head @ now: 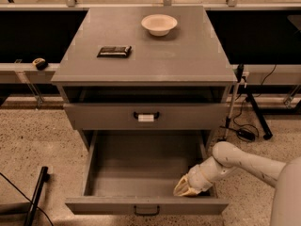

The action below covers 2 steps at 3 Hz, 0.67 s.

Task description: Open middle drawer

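Observation:
The middle drawer [103,205] is a wide grey drawer pulled far out of the cabinet, and its deep grey box interior is bare. Its small black loop handle [146,211] sits at the centre of the front panel, at the bottom of the view. My gripper [186,188] reaches in from the right on a white arm. It is down inside the drawer at its front right corner, just behind the front panel.
Above it, the drawer with a white-tagged handle [146,116] stands slightly out. A white bowl [159,24] and a dark flat packet [114,51] lie on the cabinet top [188,55]. A black pole [36,194] lies on the floor at left, and cables and a stand leg [249,112] are at right.

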### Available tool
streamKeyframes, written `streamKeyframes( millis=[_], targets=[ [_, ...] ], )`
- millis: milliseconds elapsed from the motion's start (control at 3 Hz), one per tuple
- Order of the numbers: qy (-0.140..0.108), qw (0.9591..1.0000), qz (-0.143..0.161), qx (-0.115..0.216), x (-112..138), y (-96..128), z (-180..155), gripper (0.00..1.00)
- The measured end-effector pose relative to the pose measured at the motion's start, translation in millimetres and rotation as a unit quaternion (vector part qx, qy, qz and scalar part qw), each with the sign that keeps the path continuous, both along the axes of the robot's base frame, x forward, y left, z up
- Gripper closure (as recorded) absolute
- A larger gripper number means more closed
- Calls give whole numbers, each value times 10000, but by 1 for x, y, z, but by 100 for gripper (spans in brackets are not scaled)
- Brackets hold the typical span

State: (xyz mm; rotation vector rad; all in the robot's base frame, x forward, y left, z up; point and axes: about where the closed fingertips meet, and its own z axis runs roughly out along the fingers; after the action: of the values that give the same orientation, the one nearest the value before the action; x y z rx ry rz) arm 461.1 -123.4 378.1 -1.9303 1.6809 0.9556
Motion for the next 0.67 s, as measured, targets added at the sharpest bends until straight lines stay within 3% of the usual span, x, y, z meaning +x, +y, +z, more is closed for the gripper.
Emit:
streamKeyframes(
  millis=[333, 667],
  targets=[
    [-31, 9999, 79, 104, -5, 3, 7, 100],
    [-424, 9987, 138, 264, -20, 0, 41, 100]
  ],
)
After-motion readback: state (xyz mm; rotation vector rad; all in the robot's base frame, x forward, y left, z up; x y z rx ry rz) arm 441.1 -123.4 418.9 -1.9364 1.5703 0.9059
